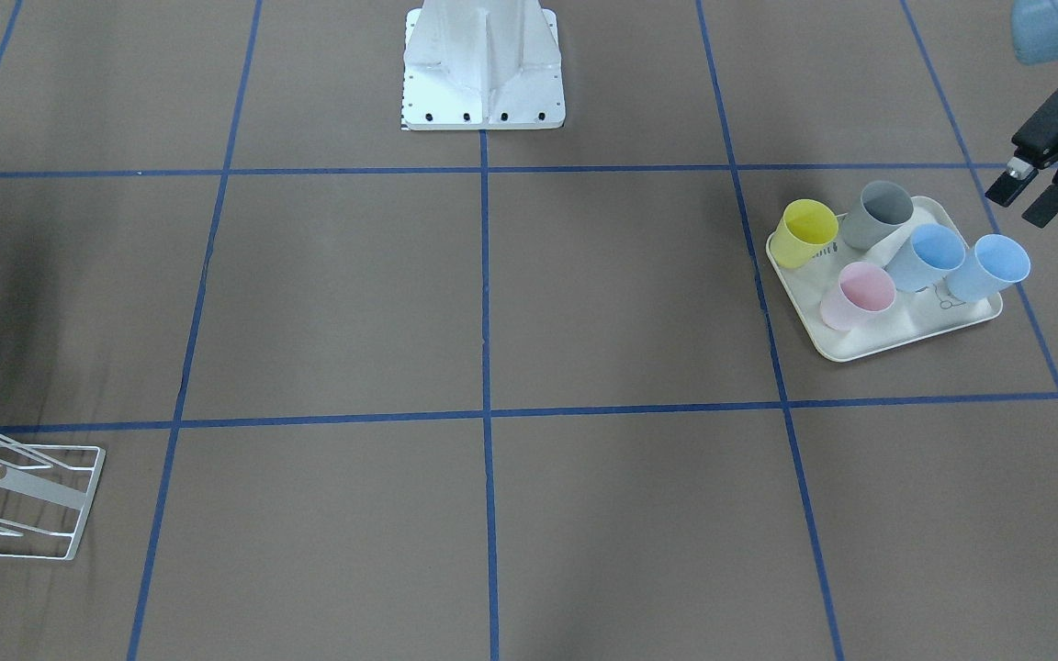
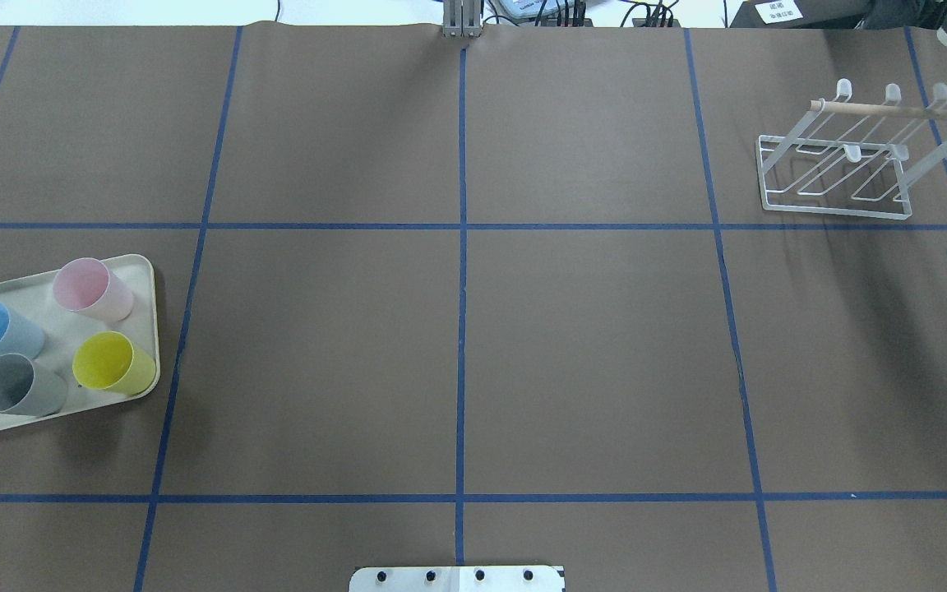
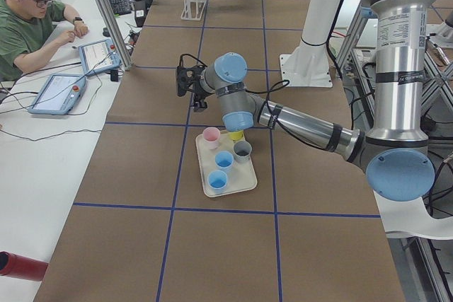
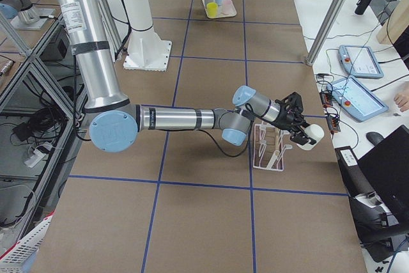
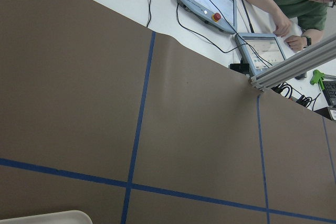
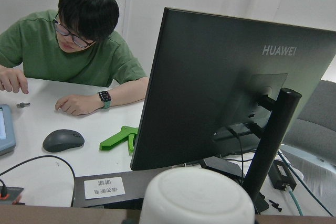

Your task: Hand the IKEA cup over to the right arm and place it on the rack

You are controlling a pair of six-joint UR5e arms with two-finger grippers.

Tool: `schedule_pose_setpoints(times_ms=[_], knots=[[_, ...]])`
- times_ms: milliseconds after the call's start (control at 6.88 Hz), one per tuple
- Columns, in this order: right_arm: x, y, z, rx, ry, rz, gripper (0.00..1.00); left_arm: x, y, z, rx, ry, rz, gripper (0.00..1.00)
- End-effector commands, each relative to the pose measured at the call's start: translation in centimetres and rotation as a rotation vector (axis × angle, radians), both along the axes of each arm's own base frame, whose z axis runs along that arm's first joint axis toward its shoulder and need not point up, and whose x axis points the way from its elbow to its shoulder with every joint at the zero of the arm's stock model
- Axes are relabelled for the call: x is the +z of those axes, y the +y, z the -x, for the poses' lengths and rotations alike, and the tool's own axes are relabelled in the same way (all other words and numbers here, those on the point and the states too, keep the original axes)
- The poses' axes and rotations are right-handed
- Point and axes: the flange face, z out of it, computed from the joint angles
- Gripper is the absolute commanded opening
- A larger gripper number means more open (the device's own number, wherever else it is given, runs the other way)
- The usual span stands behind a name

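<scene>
Spotter: Your IKEA cup (image 4: 314,137), the white one, looks clamped in the right pincer (image 4: 303,131). It is held in the air just past the rack (image 4: 268,148), out over the bench (image 2: 473,345) edge on the desk side. The right wrist camera gives you only its rounded white shell, low in the frame.

Checker: Agreed, so I judge the hand-over done. Your left pincer (image 1: 1027,197) hangs released and empty near the tray (image 1: 906,326) of coloured cups (image 1: 857,294), well apart from the rack.

Spotter: What you have in hand is the placing. Carry the cup over the slanted prongs (image 2: 852,153) and pick one free prong. Line the cup's mouth up with that wire and slide it down along the slope, not straight down. I cannot tell which way the mouth faces now, so check that before you descend.

Checker: Keep your wrist clear of the wooden dowel (image 2: 893,111), which runs across the top of the rack. Loosen the pincer only when the cup hangs on the prong by itself.

Spotter: For writing, you can read HUAWEI on the back of the monitor (image 6: 231,93). The white label (image 6: 104,187) below it asks in Chinese not to cut the power. I see no mark on the cup.
</scene>
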Motion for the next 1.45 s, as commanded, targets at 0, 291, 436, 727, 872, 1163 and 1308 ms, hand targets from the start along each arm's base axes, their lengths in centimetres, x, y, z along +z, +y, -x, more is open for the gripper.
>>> schedule_pose_setpoints(times_ms=[0, 291, 436, 727, 872, 1163, 1308], knots=[[1.4, 0.9, 1.6, -0.029, -0.009, -0.019, 0.0, 0.1, 0.0, 0.0, 0.0, -0.001, 0.002, 0.99], [2.4, 1.6, 1.4, -0.033, -0.002, -0.005, 0.01, 0.5, 0.4, 0.1, 0.001, -0.003, 0.011, 0.99], [2.8, 1.8, 1.4, -0.034, -0.001, 0.001, 0.01, 0.5, 0.4, 0.1, 0.001, -0.003, 0.011, 0.99], [4.1, 2.7, 1.3, -0.039, 0.008, 0.021, 0.01, 0.5, 0.5, 0.1, 0.003, -0.003, 0.012, 0.99], [4.0, 2.8, 1.5, -0.043, 0.007, 0.019, 0.01, 0.5, 0.4, 0.1, 0.001, -0.003, 0.011, 0.99], [4.3, 3.1, 2.0, -0.052, 0.009, 0.023, 0.01, 0.6, 0.5, 0.1, 0.001, -0.003, 0.013, 0.99], [4.4, 3.1, 2.1, -0.054, 0.01, 0.025, 0.01, 0.6, 0.5, 0.1, 0.003, -0.003, 0.013, 0.99]])
